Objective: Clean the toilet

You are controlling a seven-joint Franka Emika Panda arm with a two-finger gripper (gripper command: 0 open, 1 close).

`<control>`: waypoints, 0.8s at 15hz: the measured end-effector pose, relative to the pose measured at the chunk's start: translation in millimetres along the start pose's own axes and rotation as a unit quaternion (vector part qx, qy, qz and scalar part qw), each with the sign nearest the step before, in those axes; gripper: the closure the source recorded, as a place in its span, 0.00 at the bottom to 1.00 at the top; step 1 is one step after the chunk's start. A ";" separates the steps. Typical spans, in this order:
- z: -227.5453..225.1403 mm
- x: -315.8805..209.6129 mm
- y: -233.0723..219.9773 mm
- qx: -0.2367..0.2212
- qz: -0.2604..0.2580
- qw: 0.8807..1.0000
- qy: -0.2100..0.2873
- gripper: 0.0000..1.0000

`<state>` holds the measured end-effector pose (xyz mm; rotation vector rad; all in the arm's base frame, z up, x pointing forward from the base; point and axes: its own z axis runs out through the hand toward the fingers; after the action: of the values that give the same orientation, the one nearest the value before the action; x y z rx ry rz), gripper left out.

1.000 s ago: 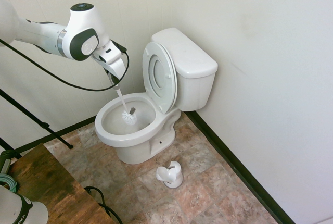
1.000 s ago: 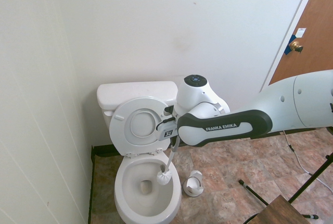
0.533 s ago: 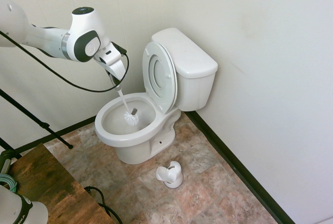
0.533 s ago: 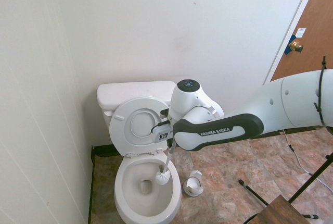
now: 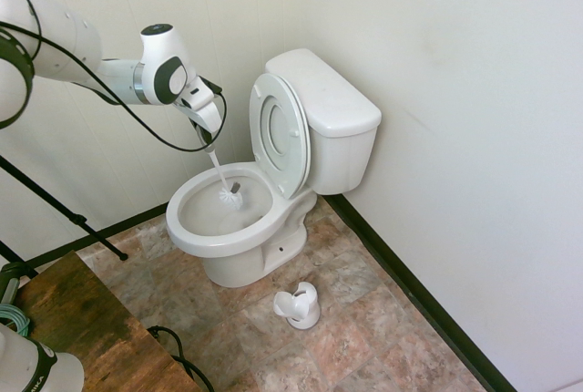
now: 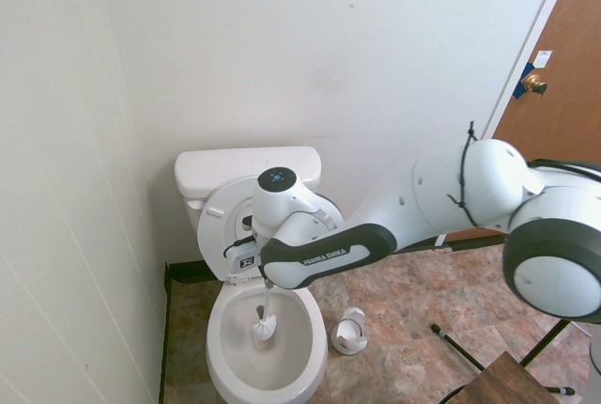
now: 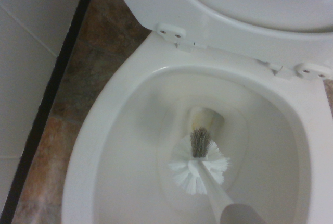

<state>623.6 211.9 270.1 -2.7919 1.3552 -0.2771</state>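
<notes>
Now clamped tight on the white handle of a toilet brush (image 5: 230,194), the jaws of the gripper (image 5: 209,144), pointing down over the bowl from the end of the white arm (image 6: 329,246). Standing in the corner of the room against the rear wall, the toilet (image 5: 241,237), with its tank (image 5: 330,105) flat-lidded and its seat and lid (image 5: 280,132) tipped upright against that tank. Reaching down at a slight tilt into the bowl, the brush, its white bristle head low near the middle of the basin, close over the drain opening as seen in the wrist view (image 7: 200,164). Dark tuft at the tip of the head, lying toward the drain. Whether bristles touch the ceramic, hard to tell. On the tiled floor (image 5: 355,319) just beside the foot of the toilet, a small white brush holder (image 5: 299,305), apart from the bowl. Along the base of the walls, a dark skirting strip. In the near corner of the first exterior view, a brown wooden table (image 5: 82,319); at the far right of the second exterior view, a brown door (image 6: 559,75) with a brass knob.
</notes>
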 end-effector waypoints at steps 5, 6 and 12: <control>62.8 10.1 -42.5 -0.012 0.017 1.000 0.008 1.00; 71.5 12.2 -49.4 -0.014 0.019 1.000 0.008 1.00; 88.4 12.8 -79.6 -0.022 0.020 1.000 0.004 1.00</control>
<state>708.3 246.6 193.1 -2.7979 1.4351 -0.2605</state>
